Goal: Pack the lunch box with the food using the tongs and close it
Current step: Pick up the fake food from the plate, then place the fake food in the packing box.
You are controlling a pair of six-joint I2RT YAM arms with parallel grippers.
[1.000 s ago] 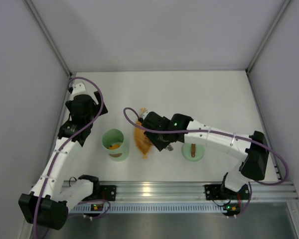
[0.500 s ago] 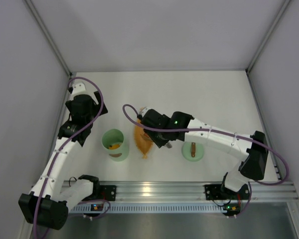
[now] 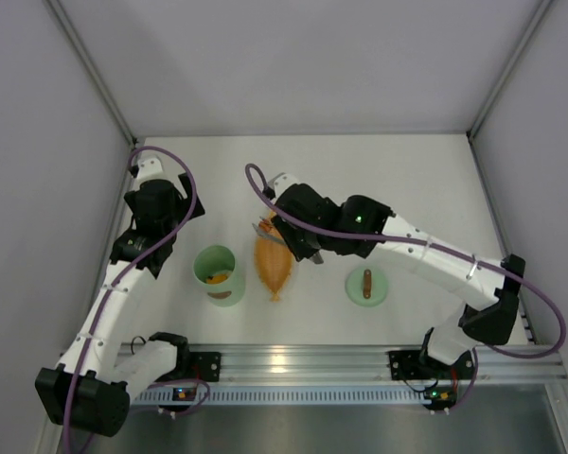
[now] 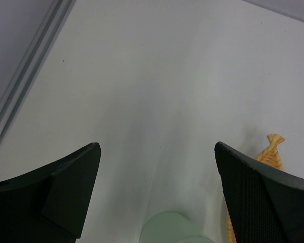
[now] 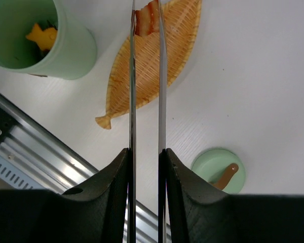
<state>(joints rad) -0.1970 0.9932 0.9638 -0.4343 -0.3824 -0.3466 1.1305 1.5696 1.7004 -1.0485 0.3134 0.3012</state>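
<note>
My right gripper (image 5: 144,152) is shut on the silver tongs (image 5: 160,76), squeezing their two arms close together. The tongs' tips pinch a brown chunk of food (image 5: 146,23) above the orange leaf-shaped dish (image 5: 152,61). In the top view, the right gripper (image 3: 298,236) hangs over the dish's far end. The pale green lunch box (image 3: 218,274) stands open left of the dish, with an orange piece of food (image 5: 42,35) inside. Its lid (image 3: 366,286), with a brown handle, lies flat right of the dish. My left gripper (image 4: 157,147) is open and holds nothing, just behind the lunch box (image 4: 175,228).
Grey walls close in the white table on three sides. An aluminium rail (image 3: 293,359) with both arm bases runs along the near edge. The right arm's purple cable (image 3: 265,189) loops above the dish. The leaf dish's tail (image 4: 273,144) shows beside my left gripper's right finger.
My right gripper has squeezed the tongs tighter and moved away from the rail, toward the dish's far end, uncovering most of the dish. The left arm has not moved.
</note>
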